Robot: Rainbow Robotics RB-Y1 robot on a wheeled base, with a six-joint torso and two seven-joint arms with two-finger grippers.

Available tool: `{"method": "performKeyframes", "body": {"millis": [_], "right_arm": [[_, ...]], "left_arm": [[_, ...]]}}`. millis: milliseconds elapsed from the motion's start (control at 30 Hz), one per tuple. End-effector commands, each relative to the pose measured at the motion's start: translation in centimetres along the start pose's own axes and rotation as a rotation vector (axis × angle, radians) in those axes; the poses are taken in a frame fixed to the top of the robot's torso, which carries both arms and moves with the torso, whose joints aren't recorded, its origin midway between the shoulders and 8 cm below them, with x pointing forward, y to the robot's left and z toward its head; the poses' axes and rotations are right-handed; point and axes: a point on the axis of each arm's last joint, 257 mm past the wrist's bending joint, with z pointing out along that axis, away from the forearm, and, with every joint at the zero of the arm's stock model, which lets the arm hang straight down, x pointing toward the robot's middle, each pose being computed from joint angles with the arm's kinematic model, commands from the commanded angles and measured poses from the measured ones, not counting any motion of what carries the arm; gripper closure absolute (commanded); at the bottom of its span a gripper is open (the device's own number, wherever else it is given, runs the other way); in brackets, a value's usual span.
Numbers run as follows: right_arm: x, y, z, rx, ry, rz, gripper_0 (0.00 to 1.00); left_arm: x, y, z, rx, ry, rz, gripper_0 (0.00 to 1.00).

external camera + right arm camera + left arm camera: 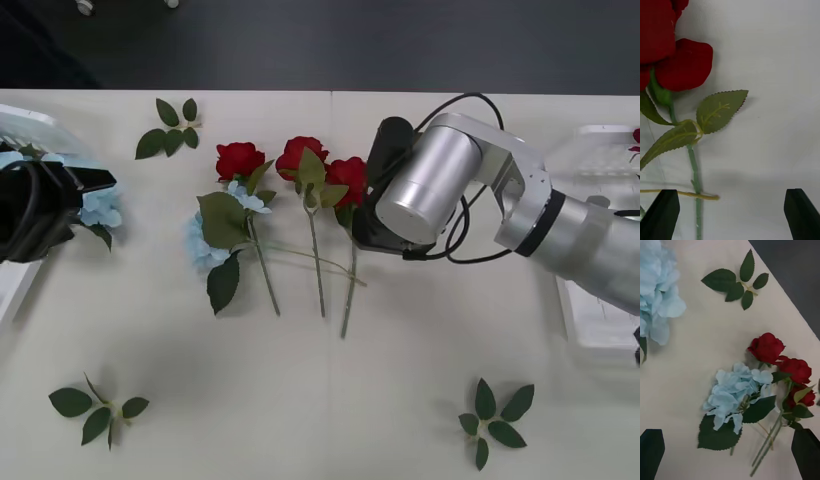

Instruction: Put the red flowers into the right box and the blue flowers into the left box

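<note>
Three red flowers [300,156] lie side by side mid-table, stems toward me. A blue flower [206,246] lies against the leftmost rose. My right gripper [730,215] hangs open over the rightmost rose [675,52], whose green stem [695,176] runs close to one finger [660,217], with nothing gripped. At the table's left side, next to another blue flower [101,208], my left gripper [730,457] is open and holds nothing. The left box [28,126] is at the far left. One red bloom [636,136] shows at the rim of the right box [600,158], at the far right.
Loose green leaf sprigs lie at the back left [170,128], front left [95,408] and front right [495,420]. My silver right forearm [430,185] covers part of the table between the roses and the right box. The dark floor begins past the table's far edge.
</note>
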Motion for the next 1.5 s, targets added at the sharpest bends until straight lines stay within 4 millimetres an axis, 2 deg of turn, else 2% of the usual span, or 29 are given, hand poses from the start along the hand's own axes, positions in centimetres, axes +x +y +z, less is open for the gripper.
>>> {"method": "performKeyframes", "body": {"millis": [33,233,467,667,833,1100,1400,1500], "right_arm": [[-0.2,3.0,-0.4,-0.022,-0.017,-0.088,0.18],[0.0,4.2,0.0,-0.016,-0.016,-0.094,0.18],[-0.2,4.6,0.2,-0.008,-0.029,-0.103,0.18],[-0.9,4.7,1.5,0.016,-0.042,-0.083,0.18],[-1.4,4.9,2.6,-0.001,-0.049,-0.079,0.18],[-1.1,5.0,2.7,-0.015,-0.035,-0.108,0.18],[-0.4,4.4,3.3,-0.016,0.002,-0.129,0.18],[-0.4,4.4,3.7,-0.021,0.000,-0.135,0.18]], "left_arm": [[2.5,-2.5,0.5,0.035,-0.004,-0.102,0.00],[5.4,-5.3,1.8,0.048,0.005,-0.225,0.00],[7.8,-6.6,2.9,-0.063,0.029,-0.287,0.00],[9.7,-7.6,3.9,-0.148,0.033,-0.355,0.00],[10.5,-8.0,6.2,-0.196,0.016,-0.476,0.00],[11.9,-8.2,9.6,-0.258,0.019,-0.608,0.00],[13.6,-8.1,12.4,-0.302,0.036,-0.614,0.00],[14.2,-7.8,14.0,-0.308,0.046,-0.625,0.00]]}}
